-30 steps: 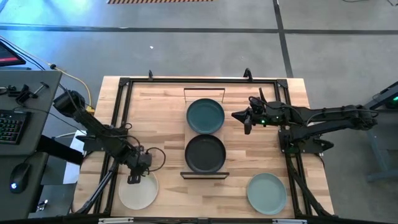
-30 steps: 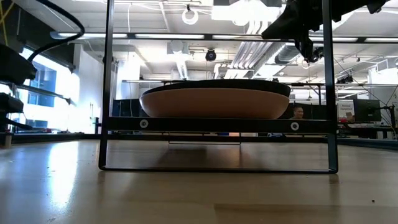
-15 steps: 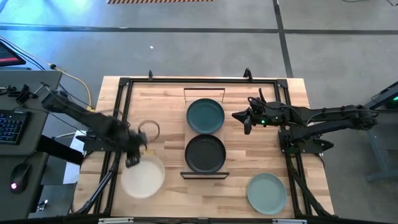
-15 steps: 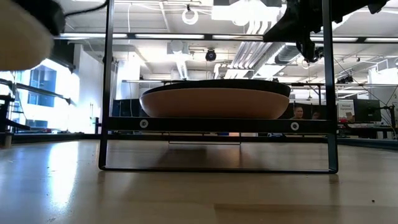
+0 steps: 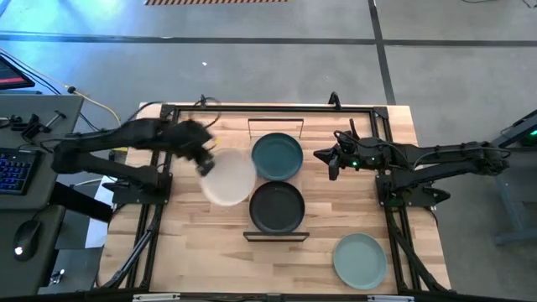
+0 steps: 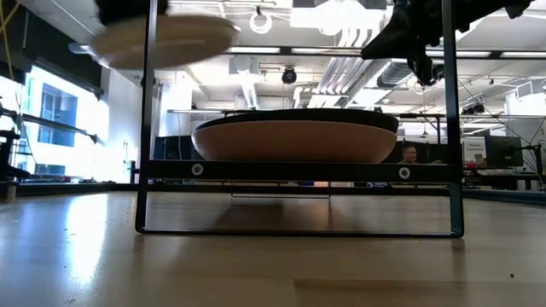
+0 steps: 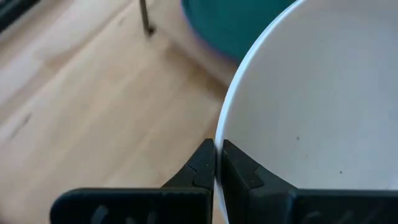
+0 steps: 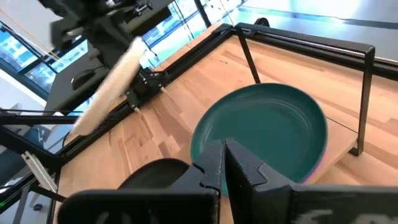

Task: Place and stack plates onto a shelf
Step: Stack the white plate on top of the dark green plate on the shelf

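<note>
Cream-white round matte plate (image 5: pixel 228 178) with its raised rim is pinched at the edge in my left gripper (image 7: pixel 217 163), jaws closed thin on that rim, carried in the air just left of the narrow light-wood shelf with black wire frame (image 5: pixel 276 236). I judge I should level it, centre it over the dark teal plate (image 5: pixel 277 156) or the black plate (image 5: pixel 277 207), then lower before letting go. My right gripper (image 8: pixel 222 163) waits beside the shelf, jaws nearly together, holding nothing. One pale green plate (image 5: pixel 359 259) lies on the pale wooden tabletop (image 5: pixel 218 252).
</note>
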`<state>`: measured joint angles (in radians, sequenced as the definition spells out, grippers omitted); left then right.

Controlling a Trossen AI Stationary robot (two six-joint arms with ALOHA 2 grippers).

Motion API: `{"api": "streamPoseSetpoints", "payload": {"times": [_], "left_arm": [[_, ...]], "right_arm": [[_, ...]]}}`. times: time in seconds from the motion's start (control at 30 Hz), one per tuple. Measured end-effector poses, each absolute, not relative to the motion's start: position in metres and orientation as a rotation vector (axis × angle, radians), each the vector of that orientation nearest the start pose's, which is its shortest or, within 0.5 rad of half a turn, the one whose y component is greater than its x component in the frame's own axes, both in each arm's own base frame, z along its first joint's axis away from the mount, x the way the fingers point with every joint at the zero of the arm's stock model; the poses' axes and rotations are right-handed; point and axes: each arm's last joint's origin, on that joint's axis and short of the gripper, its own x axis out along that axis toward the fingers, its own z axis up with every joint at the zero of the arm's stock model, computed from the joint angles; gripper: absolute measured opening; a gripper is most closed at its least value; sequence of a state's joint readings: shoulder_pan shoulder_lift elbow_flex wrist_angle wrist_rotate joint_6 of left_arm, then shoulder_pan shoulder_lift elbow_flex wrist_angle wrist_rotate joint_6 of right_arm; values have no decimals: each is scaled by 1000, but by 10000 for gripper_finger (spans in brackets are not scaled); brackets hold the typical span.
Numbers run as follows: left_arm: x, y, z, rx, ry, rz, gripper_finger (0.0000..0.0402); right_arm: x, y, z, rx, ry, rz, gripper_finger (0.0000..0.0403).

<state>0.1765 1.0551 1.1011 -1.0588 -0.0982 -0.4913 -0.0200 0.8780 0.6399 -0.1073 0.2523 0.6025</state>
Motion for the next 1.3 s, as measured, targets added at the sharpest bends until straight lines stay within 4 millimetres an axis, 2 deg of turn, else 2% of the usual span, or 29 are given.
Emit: {"api": "streamPoseSetpoints", "payload": {"times": [0.23, 0.33, 0.43, 0.53, 0.7, 0.83, 1.0, 1.3], "left_arm": [[256, 87, 287, -523, 814, 510, 1], [276, 98, 268, -601, 800, 555, 1], [290, 98, 252, -669, 807, 582, 1], [299, 94, 244, -704, 800, 608, 0], [311, 92, 237, -771, 690, 746, 0], [320, 91, 230, -810, 650, 765, 0], [323, 86, 219, -813, 702, 776, 0], [323, 86, 220, -789, 682, 806, 19]], "right_arm": [[194, -11, 275, 555, 252, -365, 0], [194, -11, 275, 555, 252, -365, 0], [194, -11, 275, 555, 252, -365, 0], [194, -11, 275, 555, 252, -365, 0], [193, -12, 275, 545, 242, -397, 0], [193, -13, 275, 541, 235, -417, 0], [193, -13, 275, 540, 236, -421, 0], [193, -13, 274, 539, 243, -423, 0]]}}
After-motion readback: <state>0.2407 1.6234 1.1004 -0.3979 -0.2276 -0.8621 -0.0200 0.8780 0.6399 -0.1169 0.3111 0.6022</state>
